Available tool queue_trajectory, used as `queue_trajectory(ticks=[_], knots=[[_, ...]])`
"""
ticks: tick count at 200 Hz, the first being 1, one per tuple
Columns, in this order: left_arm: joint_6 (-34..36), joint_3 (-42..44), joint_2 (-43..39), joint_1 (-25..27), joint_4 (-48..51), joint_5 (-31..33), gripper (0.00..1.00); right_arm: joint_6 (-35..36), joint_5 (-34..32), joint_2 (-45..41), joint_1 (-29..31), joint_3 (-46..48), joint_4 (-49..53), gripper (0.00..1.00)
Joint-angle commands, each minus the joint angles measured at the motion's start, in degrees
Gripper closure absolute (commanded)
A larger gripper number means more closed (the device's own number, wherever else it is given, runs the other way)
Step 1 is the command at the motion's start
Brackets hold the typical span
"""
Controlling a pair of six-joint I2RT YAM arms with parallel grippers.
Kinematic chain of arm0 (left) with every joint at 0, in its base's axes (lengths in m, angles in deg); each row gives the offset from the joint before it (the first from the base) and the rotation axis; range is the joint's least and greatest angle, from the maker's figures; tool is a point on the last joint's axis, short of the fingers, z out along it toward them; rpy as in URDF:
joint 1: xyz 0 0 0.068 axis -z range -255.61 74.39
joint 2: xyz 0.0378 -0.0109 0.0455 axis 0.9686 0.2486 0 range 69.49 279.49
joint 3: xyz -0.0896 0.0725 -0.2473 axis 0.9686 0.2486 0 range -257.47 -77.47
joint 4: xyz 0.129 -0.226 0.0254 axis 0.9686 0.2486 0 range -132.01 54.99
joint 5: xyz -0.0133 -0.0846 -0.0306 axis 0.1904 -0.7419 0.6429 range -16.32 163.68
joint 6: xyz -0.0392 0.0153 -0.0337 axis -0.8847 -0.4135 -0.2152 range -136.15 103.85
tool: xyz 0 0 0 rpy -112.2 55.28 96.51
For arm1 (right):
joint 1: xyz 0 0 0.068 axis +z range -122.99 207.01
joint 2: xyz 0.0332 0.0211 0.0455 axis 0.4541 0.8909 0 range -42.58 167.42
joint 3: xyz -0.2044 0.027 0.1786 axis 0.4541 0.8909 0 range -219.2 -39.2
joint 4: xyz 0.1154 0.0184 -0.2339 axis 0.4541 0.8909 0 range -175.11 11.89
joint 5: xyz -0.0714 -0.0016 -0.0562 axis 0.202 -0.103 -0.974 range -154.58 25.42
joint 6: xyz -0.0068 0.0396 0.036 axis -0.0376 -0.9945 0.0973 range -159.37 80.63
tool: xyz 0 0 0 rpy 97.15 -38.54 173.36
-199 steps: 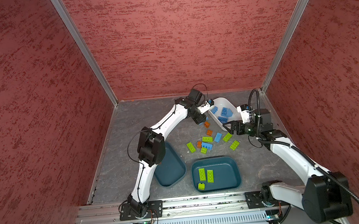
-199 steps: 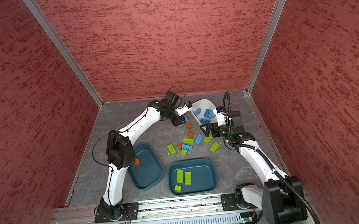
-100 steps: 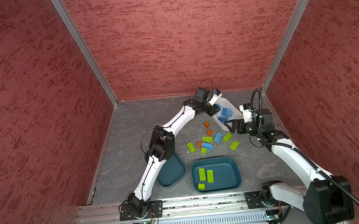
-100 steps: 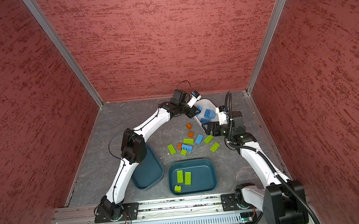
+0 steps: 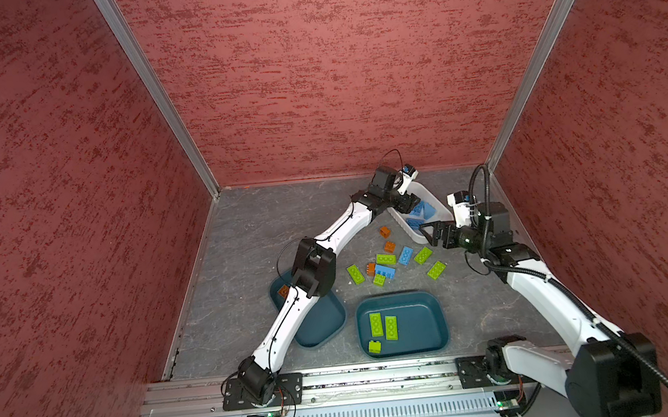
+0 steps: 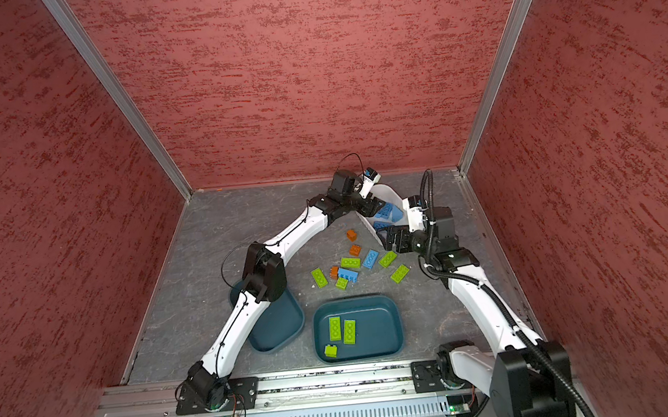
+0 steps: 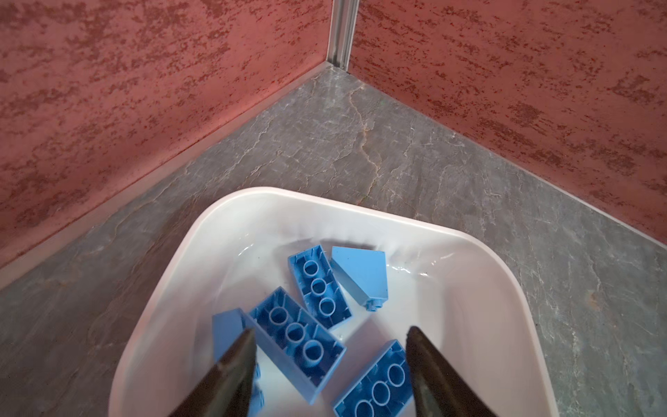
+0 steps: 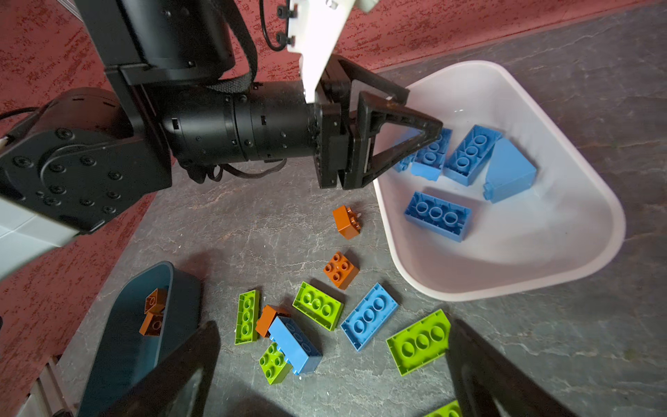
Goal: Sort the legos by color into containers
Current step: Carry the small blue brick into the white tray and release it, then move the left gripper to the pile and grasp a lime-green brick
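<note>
My left gripper (image 7: 330, 332) hangs open over the white container (image 7: 252, 191), with nothing between its fingers. Several blue legos (image 7: 319, 289) lie in that container below it, one of them wedge-shaped (image 7: 361, 274). In both top views this gripper (image 5: 413, 206) (image 6: 378, 209) reaches across to the white container (image 5: 434, 200) at the back right. My right gripper (image 8: 334, 325) (image 5: 426, 230) is open and empty above the loose legos on the floor: green (image 8: 317, 305), blue (image 8: 368, 316) and orange (image 8: 341, 269).
A dark teal container (image 5: 419, 326) at the front holds three green bricks (image 5: 390, 327). The other teal container (image 5: 318, 324) lies partly under my left arm and holds orange bricks (image 8: 153, 312). Red walls enclose the grey floor on three sides.
My left gripper has swung from beside the loose pile to over the white container, and its jaws have parted. The right gripper has stayed about where it was, still open.
</note>
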State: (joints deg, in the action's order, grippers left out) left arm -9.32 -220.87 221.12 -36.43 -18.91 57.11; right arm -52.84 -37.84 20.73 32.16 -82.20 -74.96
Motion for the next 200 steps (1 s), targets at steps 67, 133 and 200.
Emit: queue_trajectory(ticks=[67, 133, 200], knots=[[-16.07, 30.68, -30.26, 1.25, 15.23, 12.03, 0.23, 2.89, 7.55, 1.07, -0.14, -1.13, 0.45, 0.01], [-39.09, 55.2, -46.83, 2.29, 15.34, 18.39, 0.24, 2.54, 11.53, 2.78, 0.35, -1.21, -0.06, 0.01], [-63.51, 59.79, -46.69, 6.73, 25.79, 32.3, 0.29, 2.66, 12.13, 3.4, 1.28, -0.46, -0.1, 0.01]])
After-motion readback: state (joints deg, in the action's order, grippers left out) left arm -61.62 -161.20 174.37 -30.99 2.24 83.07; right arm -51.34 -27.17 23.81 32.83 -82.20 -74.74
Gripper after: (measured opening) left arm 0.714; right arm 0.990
